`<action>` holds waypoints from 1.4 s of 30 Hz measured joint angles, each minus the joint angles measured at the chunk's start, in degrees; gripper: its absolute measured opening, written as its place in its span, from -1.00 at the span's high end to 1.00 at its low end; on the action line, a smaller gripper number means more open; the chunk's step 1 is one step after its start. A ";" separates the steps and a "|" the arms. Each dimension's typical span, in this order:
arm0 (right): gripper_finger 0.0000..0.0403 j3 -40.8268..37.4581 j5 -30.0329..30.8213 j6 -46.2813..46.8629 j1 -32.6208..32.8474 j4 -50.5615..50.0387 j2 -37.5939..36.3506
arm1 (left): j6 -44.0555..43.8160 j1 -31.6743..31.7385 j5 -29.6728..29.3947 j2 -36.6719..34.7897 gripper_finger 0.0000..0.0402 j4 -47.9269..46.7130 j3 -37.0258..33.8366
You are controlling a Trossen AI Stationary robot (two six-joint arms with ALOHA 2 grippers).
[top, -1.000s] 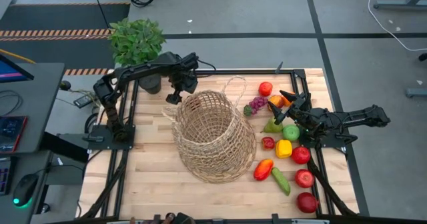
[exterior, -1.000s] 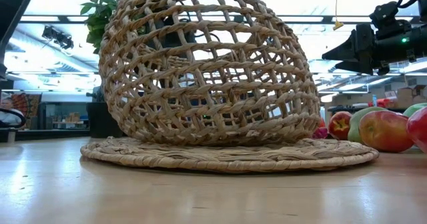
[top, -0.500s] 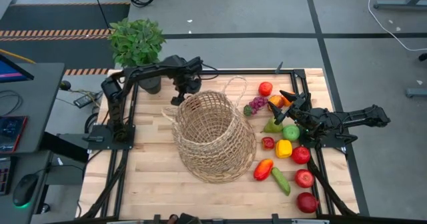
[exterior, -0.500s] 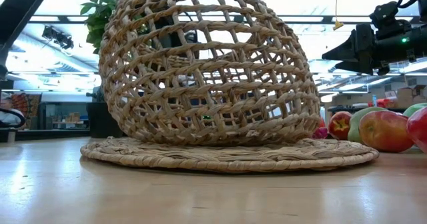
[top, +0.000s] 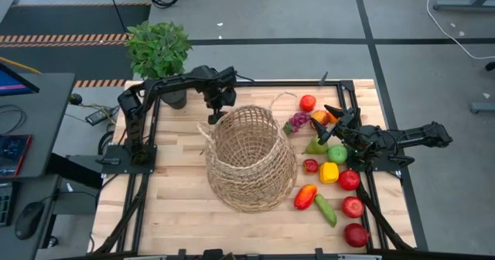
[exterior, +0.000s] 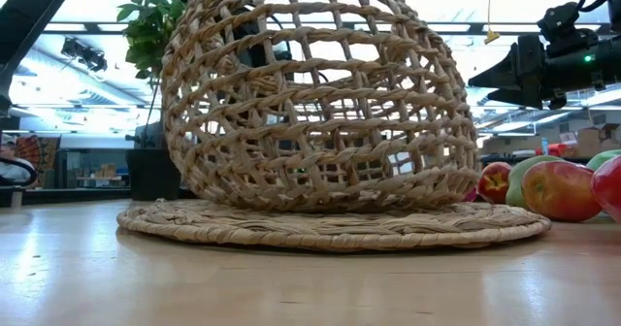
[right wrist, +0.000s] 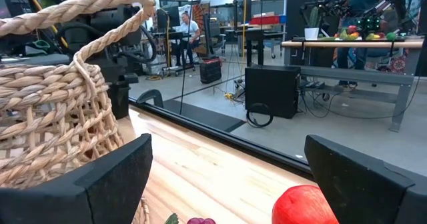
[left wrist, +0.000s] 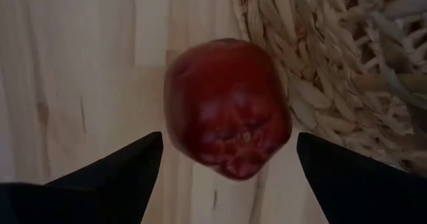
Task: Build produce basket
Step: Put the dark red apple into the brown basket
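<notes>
The tan wicker basket (top: 249,158) stands upright at the table's middle, its mouth and loop handles (top: 272,99) at the top. A dark red apple (left wrist: 227,107) rests on the wood beside the basket's weave (left wrist: 313,64). My left gripper (top: 216,109) points down over it, open, one finger on either side (left wrist: 229,137); in the high view the gripper hides the apple. The other produce (top: 332,167) lies along the right side. My right gripper (top: 336,114) waits level above it, open (right wrist: 227,177). My left gripper's fingers stand clear of the apple's sides. One finger (left wrist: 360,184) stands over the basket's woven rim (left wrist: 373,137); whether it touches the weave I cannot tell.
A leafy plant in a black pot (top: 158,51) stands off the far-left corner. Grapes (top: 298,121), a pear (top: 315,146), peppers (top: 329,172), a cucumber (top: 326,210) and red apples (top: 353,206) crowd the right side. Bare wood (top: 166,206) lies at the near left.
My left gripper has sunk toward the table at the basket's far-left rim and rolled about its own axis, staying open. The basket's upper part and left handle have shifted toward the table's right; its lower part has stayed in place.
</notes>
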 joint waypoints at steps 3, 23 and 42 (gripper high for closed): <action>-0.97 -0.01 0.00 -0.01 0.00 0.01 0.02 | -0.87 -0.30 0.98 0.02 -0.77 0.80 0.00; -0.97 0.00 0.02 -0.02 0.00 0.02 0.00 | -0.92 -3.26 -5.41 3.91 -0.72 4.86 0.20; -0.97 0.00 0.00 -0.02 0.02 0.00 0.02 | -2.51 -3.06 -6.79 1.44 -0.45 -1.80 3.52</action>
